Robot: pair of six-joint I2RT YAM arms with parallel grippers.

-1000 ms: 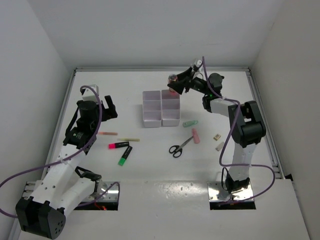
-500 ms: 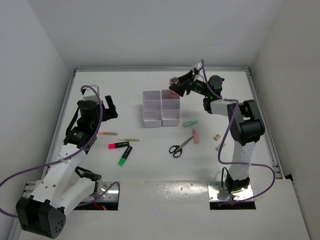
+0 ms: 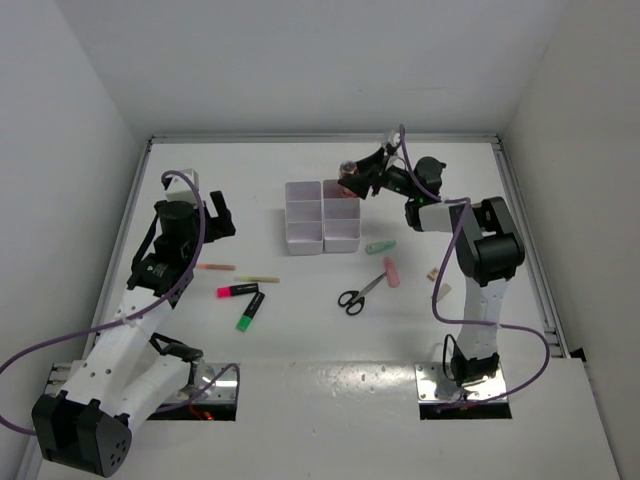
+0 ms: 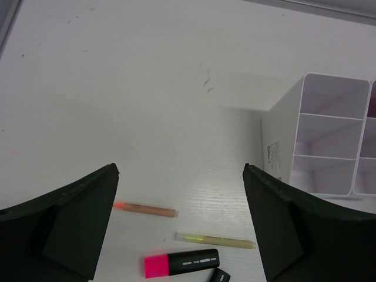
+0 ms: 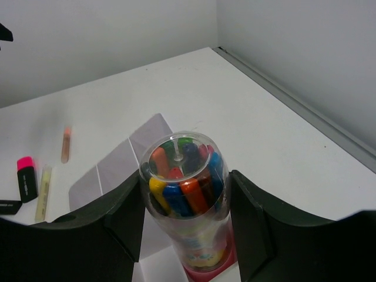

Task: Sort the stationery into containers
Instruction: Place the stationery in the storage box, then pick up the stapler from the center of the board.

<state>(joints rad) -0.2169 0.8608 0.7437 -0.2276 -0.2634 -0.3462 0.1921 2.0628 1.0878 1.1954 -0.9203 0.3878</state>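
Our right fingers [image 5: 258, 232] grip a tube of pens [image 5: 182, 194] over a box [image 5: 114, 167]. Our left fingers [image 4: 79, 217] spread wide.

I see a white desk [image 3: 300, 335] and two white boxes [image 3: 304, 228]. My left pincer [image 4: 181, 173] and right pincer [image 5: 187, 191] are black, with purple cables [image 3: 60, 350]. The tube [image 5: 194, 235] is clear with a pink bottom, full of red, orange, yellow, blue and green pens [image 5: 176, 194]. The pink highlighter [image 3: 237, 291] and green highlighter [image 3: 249, 312] have black bodies. I also see a pink stick [image 3: 215, 267], a yellow stick [image 3: 258, 279], black-handled scissors [image 3: 355, 296], a green clip [image 3: 380, 246], a pink eraser [image 3: 392, 272] and beige blocks [image 3: 434, 273].
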